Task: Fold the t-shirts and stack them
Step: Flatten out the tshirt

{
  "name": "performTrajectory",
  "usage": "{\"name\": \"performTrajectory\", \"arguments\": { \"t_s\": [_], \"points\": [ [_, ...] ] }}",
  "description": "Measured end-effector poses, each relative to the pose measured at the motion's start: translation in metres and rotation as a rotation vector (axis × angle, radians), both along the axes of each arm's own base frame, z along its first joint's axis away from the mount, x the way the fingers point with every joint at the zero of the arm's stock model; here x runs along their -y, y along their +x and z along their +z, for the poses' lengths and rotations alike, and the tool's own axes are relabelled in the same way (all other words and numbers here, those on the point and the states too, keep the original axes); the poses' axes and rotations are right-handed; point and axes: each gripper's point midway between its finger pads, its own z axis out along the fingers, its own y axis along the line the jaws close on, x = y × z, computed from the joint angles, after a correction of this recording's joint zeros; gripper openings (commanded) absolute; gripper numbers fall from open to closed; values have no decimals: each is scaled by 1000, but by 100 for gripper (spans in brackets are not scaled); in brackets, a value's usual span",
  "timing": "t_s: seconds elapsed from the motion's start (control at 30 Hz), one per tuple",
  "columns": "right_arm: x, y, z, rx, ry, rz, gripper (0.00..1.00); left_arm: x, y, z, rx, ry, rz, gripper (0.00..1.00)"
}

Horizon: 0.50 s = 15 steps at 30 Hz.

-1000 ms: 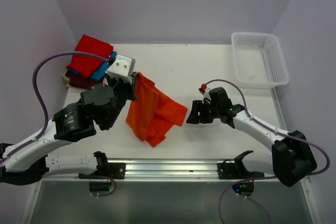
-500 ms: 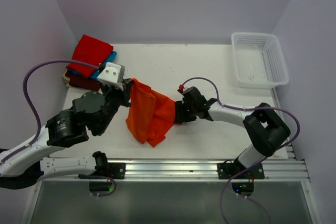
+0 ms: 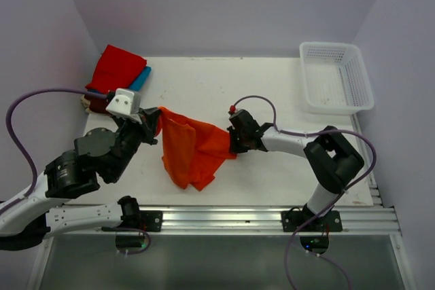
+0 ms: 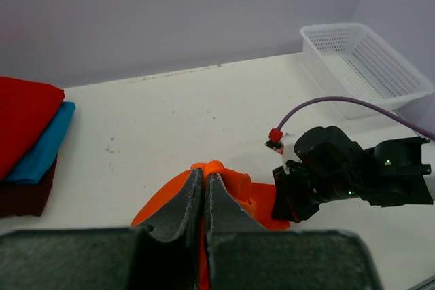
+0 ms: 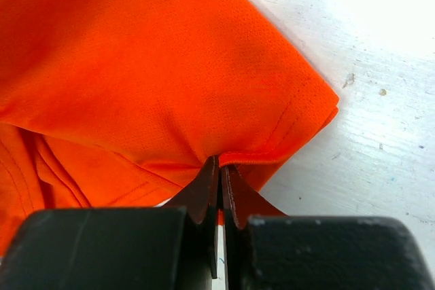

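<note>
The left gripper [image 3: 157,113] and right gripper [image 3: 235,145] each pinch tight one end of the orange tee [image 3: 194,153], which hangs slack and in folds between them, its lower part on the worktop.

**Soft, even light, with glare only at the right wrist**

From above, bright diffuse light covers the white worktop [image 3: 204,86]. Faint, soft-edged shadows lie under the arms and beside the orange t-shirt [image 3: 194,151], and the strip below the near edge is dim. That view is sharp throughout. In the left wrist view the left gripper [image 4: 204,191] looms dark and blurred. In the right wrist view the cloth's weave is crisp, the bare worktop washes out to white, and the right gripper [image 5: 219,174] is black and soft.
</note>
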Motion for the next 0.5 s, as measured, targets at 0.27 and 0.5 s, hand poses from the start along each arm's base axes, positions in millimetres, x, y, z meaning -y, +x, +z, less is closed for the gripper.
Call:
{"name": "performTrajectory", "arguments": {
  "t_s": [0.27, 0.5],
  "points": [
    [28, -13, 52, 75, -24, -44, 0, -6, 0, -66, -93, -5, 68, 0],
    [64, -4, 222, 425, 89, -139, 0, -32, -4, -147, -216, -35, 228, 85]
  ]
}}
